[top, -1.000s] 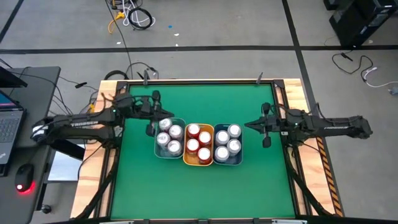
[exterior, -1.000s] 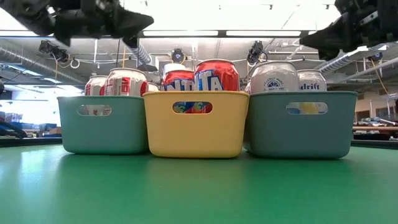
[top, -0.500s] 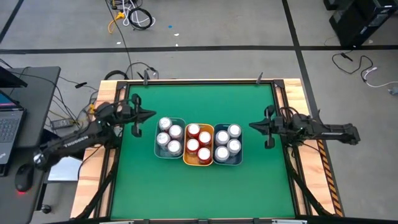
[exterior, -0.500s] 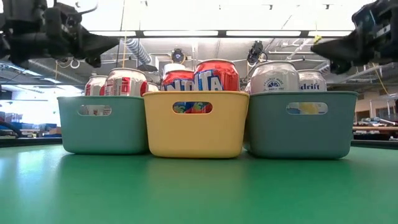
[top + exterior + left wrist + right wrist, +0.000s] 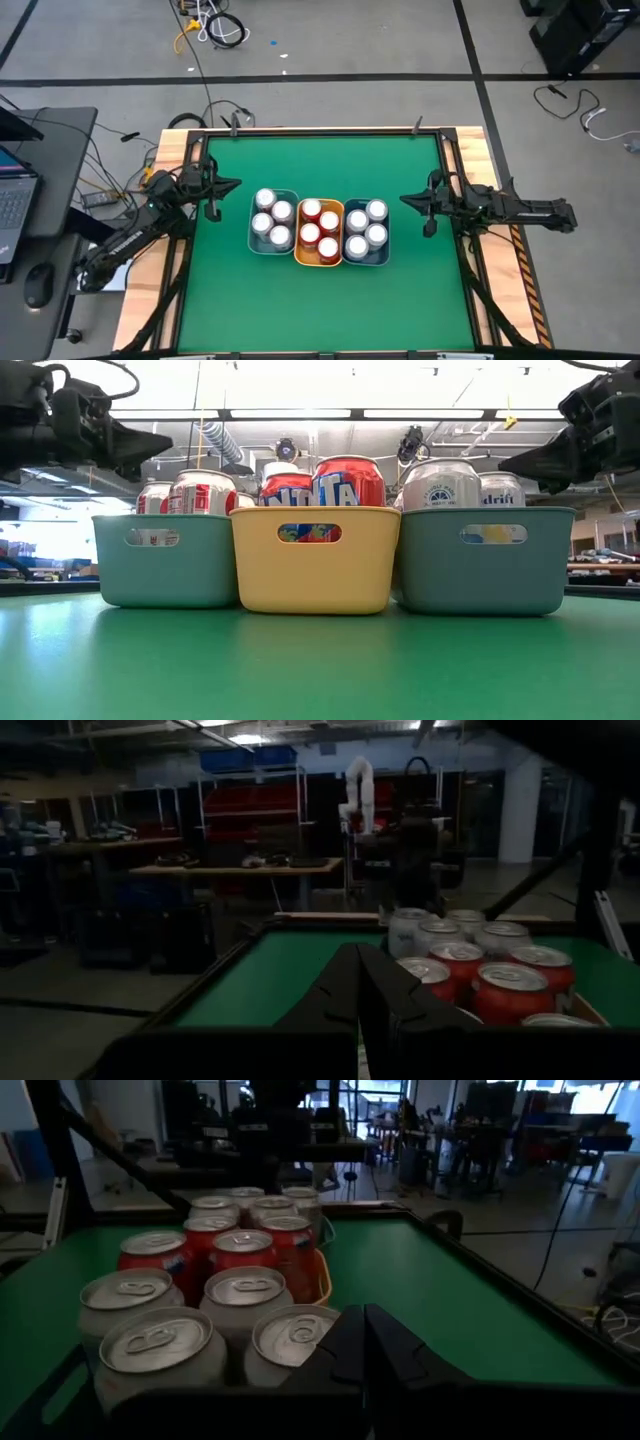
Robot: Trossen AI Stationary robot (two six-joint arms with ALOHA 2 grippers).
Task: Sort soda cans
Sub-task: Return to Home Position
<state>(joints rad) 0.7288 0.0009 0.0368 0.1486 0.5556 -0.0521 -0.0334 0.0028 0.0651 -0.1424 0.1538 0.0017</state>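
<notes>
The soda cans point(image 5: 311, 210) are seen standing in three bins point(image 5: 315, 570) set side by side at the middle of the table point(image 5: 320, 300). The left tool point(image 5: 230, 184) and right tool point(image 5: 407, 200) are held off to either side, each pinched closed on nothing. A bin could be clipped and shoved if an arm were swung low nearby.
</notes>
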